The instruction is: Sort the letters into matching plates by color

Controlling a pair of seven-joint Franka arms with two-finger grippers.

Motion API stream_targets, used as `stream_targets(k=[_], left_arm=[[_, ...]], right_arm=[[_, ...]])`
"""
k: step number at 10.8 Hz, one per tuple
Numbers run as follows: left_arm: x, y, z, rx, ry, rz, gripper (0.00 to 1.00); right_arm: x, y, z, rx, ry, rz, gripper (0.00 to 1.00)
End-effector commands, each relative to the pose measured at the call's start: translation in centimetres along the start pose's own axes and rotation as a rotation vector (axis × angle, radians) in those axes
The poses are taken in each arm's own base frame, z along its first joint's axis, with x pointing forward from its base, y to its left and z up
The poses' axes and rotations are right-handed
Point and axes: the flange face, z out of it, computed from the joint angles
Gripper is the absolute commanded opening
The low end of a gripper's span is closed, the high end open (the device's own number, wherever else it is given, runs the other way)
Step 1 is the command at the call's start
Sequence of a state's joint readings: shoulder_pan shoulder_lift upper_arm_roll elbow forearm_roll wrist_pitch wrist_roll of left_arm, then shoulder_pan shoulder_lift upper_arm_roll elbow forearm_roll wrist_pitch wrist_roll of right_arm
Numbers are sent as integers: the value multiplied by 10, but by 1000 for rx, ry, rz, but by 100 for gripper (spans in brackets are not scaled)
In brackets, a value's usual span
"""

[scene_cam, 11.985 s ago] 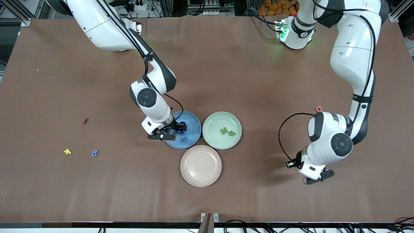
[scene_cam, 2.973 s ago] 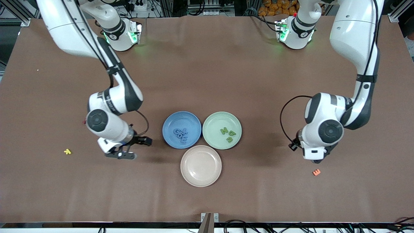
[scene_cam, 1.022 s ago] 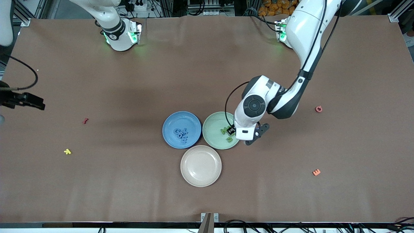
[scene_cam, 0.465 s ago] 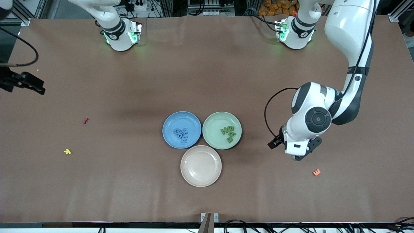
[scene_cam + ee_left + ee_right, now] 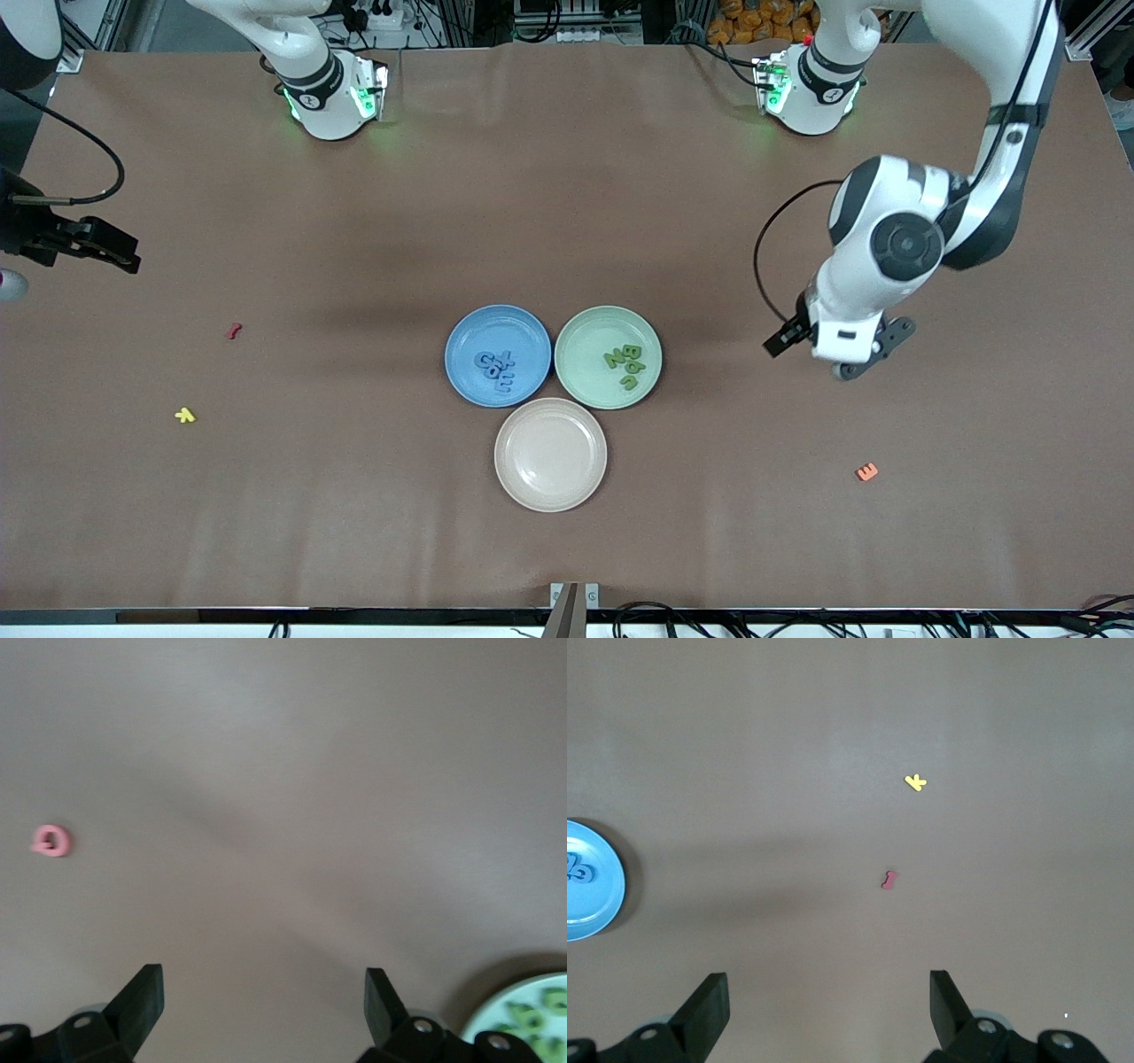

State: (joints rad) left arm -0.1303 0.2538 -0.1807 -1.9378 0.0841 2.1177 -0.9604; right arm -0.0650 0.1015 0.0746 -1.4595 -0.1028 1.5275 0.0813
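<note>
The blue plate (image 5: 474,332) holds several blue letters (image 5: 496,368) and touches the pale green plate (image 5: 586,335), which holds several green letters (image 5: 632,364). My left gripper (image 5: 864,359) hangs open and empty over bare table, off the green plate toward the left arm's end. In the left wrist view the left gripper (image 5: 263,997) is wide open, with the green plate (image 5: 518,1014) at the picture's corner. My right gripper (image 5: 106,250) is open and empty, up at the right arm's end of the table. The right wrist view shows the right gripper (image 5: 828,997) and the blue plate (image 5: 598,899).
A beige plate (image 5: 550,454) lies nearer the front camera, touching both plates. Loose pieces lie about: red (image 5: 233,331) and yellow (image 5: 184,415) toward the right arm's end, orange (image 5: 867,472) toward the left arm's end, and pink (image 5: 51,841) below the left hand.
Two more green letters now lie in the green plate. The left gripper has let go, opened and drawn away from the plate toward its own end. The right gripper moved far up and away toward its own end.
</note>
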Motion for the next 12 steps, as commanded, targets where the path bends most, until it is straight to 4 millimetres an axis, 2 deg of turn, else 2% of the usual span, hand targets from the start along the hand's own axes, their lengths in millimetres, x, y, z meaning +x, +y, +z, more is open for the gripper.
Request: stream_targets(k=[1, 2, 3, 5, 6, 8, 9, 11, 12], left_arm=[[3, -55, -22, 9, 25, 188, 100], [16, -60, -41, -17, 27, 287, 100], [20, -61, -63, -27, 20, 339, 100], [44, -52, -110, -87, 68, 393, 100], [48, -48, -132, -93, 95, 423, 100], [49, -51, -158, -92, 94, 429, 100], [45, -56, -173, -90, 92, 475, 100], [34, -76, -202, -64, 99, 613, 100], [35, -88, -215, -62, 93, 633, 100]], right_arm=[[-9, 5, -3, -2, 14, 24, 100], [-9, 6, -3, -1, 11, 28, 100], [-8, 8, -3, 0, 11, 31, 100], [-7, 8, -2, 1, 10, 32, 100], [-7, 8, -2, 3, 12, 33, 100], [-6, 9, -1, 23, 10, 37, 100], [-6, 17, 0, 51, 8, 56, 100], [-6, 18, 0, 63, 5, 59, 100], [-6, 18, 0, 63, 6, 59, 100]])
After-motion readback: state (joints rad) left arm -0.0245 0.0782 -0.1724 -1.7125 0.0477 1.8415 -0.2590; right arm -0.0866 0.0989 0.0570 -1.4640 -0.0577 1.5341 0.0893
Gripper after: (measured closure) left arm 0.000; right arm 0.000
